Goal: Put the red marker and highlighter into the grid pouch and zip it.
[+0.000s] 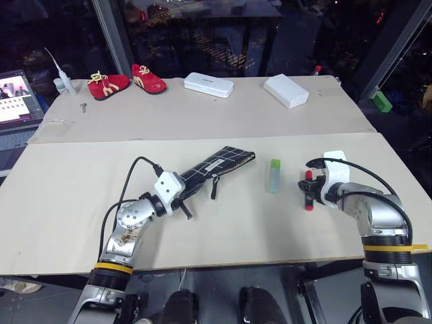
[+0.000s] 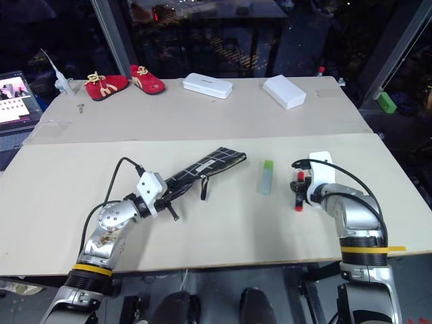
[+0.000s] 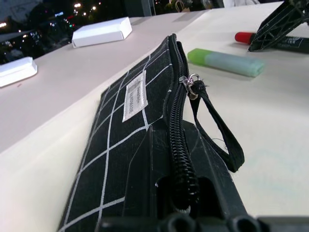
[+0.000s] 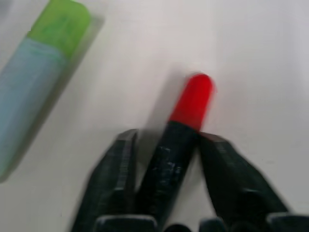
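The grid pouch [image 1: 216, 164], black with white lines, a white label and a wrist loop, lies slanted at the table's middle. My left gripper [image 1: 183, 194] is shut on its near end, at the zipper edge [image 3: 176, 140]. To the pouch's right lies the highlighter [image 1: 274, 175], pale green with a brighter cap. Further right lies the red marker [image 1: 308, 176]. My right gripper [image 4: 169, 137] points down at the marker, its fingers closing on either side of the black body, with the red end [image 4: 193, 99] sticking out past the tips.
At the far side of the table are a pair of red shoes [image 1: 125, 82] and two white cases [image 1: 208, 84] [image 1: 285, 90]. A laptop [image 1: 17, 98] stands at far left. A green block [image 1: 382, 101] lies off the table's far right corner.
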You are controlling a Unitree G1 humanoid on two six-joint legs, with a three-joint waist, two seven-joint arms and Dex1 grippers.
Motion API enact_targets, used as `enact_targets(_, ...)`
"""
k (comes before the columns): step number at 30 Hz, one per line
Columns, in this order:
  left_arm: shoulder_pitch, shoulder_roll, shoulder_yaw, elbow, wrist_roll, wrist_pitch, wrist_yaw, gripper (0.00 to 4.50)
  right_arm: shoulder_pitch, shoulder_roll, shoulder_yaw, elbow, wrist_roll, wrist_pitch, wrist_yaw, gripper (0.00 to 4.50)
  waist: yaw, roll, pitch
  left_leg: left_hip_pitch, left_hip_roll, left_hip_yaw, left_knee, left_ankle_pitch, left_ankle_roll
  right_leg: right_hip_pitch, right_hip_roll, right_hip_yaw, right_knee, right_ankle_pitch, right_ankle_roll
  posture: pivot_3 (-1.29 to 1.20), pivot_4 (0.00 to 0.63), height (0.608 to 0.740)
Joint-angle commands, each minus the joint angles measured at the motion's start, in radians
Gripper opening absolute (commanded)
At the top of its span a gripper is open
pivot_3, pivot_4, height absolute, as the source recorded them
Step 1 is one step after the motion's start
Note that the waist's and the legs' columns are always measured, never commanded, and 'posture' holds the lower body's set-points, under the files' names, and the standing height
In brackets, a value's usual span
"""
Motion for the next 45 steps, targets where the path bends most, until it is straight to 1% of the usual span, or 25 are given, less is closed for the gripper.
enact_targets(1, -0.014, 0.009, 0.017, -0.046, -0.017, 0.005, 0.0, 0.0, 0.013, -0.002, 0.014, -0.001, -0.011, -0.026, 0.01, 0.53, -0.002, 0.0, 0.0, 0.0, 0.0, 0.0, 0.0, 0.0, 0.0, 0.0, 0.0, 0.0, 0.0, 0.0, 0.0, 0.0, 0.15, 0.74)
enact_targets(7, -0.022, 0.027, 0.019, -0.056, -0.035, 0.018, -0.024, 0.0, -0.009, -0.016, 0.022, 0.001, -0.027, -0.077, 0.023, 0.5, -0.008, 0.0, 0.0, 0.0, 0.0, 0.0, 0.0, 0.0, 0.0, 0.0, 0.0, 0.0, 0.0, 0.0, 0.0, 0.0, 0.15, 0.74)
enact_targets(10, -0.013, 0.049, 0.025, -0.08, -0.08, 0.042, -0.08, 0.0, -0.03, -0.04, 0.046, -0.041, -0.02, -0.148, 0.087, 0.5, -0.012, 0.0, 0.0, 0.0, 0.0, 0.0, 0.0, 0.0, 0.0, -0.001, 0.0, 0.001, 0.0, 0.0, 0.0, 0.0, 0.15, 0.74)
enact_targets(11, -0.009, 0.062, 0.03, -0.085, -0.095, 0.049, -0.102, 0.0, -0.041, -0.059, 0.06, -0.062, -0.039, -0.235, 0.11, 0.5, -0.013, 0.0, 0.0, -0.001, 0.0, 0.0, 0.0, 0.0, 0.0, -0.001, 0.0, 0.001, 0.0, 0.0, 0.0, 0.0, 0.15, 0.74)
enact_targets(13, -0.004, 0.096, 0.043, -0.096, -0.127, 0.07, -0.147, 0.0, -0.073, -0.136, 0.112, -0.128, -0.096, -0.507, 0.221, 0.5, -0.014, 0.001, 0.001, -0.001, 0.0, 0.0, 0.0, 0.0, 0.0, -0.002, 0.0, 0.001, 0.0, 0.0, 0.0, 0.0, 0.15, 0.74)
enact_targets(15, -0.003, 0.116, 0.05, -0.103, -0.145, 0.082, -0.172, 0.0, -0.07, -0.203, 0.164, -0.179, -0.13, -0.705, 0.336, 0.5, -0.015, 0.004, 0.003, -0.002, 0.0, 0.001, -0.001, 0.0, 0.0, -0.004, 0.0, 0.002, 0.0, 0.0, 0.001, 0.0, 0.15, 0.74)
enact_targets(18, -0.006, 0.125, 0.055, -0.104, -0.156, 0.09, -0.182, 0.0, -0.054, -0.268, 0.226, -0.181, -0.172, -0.87, 0.445, 0.5, -0.012, 0.003, 0.003, -0.001, 0.0, 0.0, -0.001, 0.0, 0.0, -0.002, 0.002, 0.001, 0.0, -0.003, 0.005, 0.0, 0.15, 0.74)
enact_targets(20, -0.008, 0.125, 0.058, -0.102, -0.156, 0.092, -0.186, 0.0, -0.055, -0.293, 0.255, -0.159, -0.217, -0.952, 0.475, 0.5, -0.01, 0.001, 0.004, 0.0, 0.002, 0.001, -0.001, 0.0, 0.0, 0.0, 0.003, -0.001, -0.002, -0.003, 0.005, 0.0, 0.15, 0.74)
enact_targets(23, -0.013, 0.12, 0.051, -0.098, -0.154, 0.092, -0.188, 0.0, -0.085, -0.325, 0.33, -0.112, -0.34, -1.113, 0.499, 0.5, -0.006, 0.001, 0.004, -0.001, 0.001, 0.002, 0.0, 0.0, 0.0, 0.0, 0.001, 0.0, -0.003, -0.001, 0.002, 0.0, 0.15, 0.74)
enact_targets(25, -0.01, 0.117, 0.047, -0.101, -0.154, 0.092, -0.188, 0.0, -0.106, -0.313, 0.347, -0.096, -0.365, -1.148, 0.498, 0.5, -0.007, 0.001, 0.004, -0.001, 0.0, 0.002, 0.0, 0.0, 0.0, 0.0, -0.001, 0.001, -0.004, -0.001, 0.002, 0.0, 0.15, 0.74)
enact_targets(32, -0.004, 0.105, 0.035, -0.114, -0.152, 0.097, -0.188, 0.0, -0.126, -0.262, 0.378, -0.055, -0.436, -1.2, 0.488, 0.5, -0.009, 0.001, 0.004, -0.001, 0.0, 0.002, -0.001, 0.0, 0.0, 0.0, 0.001, 0.001, -0.006, -0.001, 0.002, 0.0, 0.15, 0.74)
enact_targets(45, -0.004, 0.085, 0.024, -0.119, -0.147, 0.108, -0.185, 0.0, -0.135, -0.225, 0.391, -0.02, -0.506, -1.258, 0.491, 0.5, -0.008, 0.001, 0.004, -0.001, 0.0, 0.003, 0.0, 0.0, 0.0, 0.0, 0.001, 0.0, -0.006, 0.0, 0.002, 0.0, 0.15, 0.74)
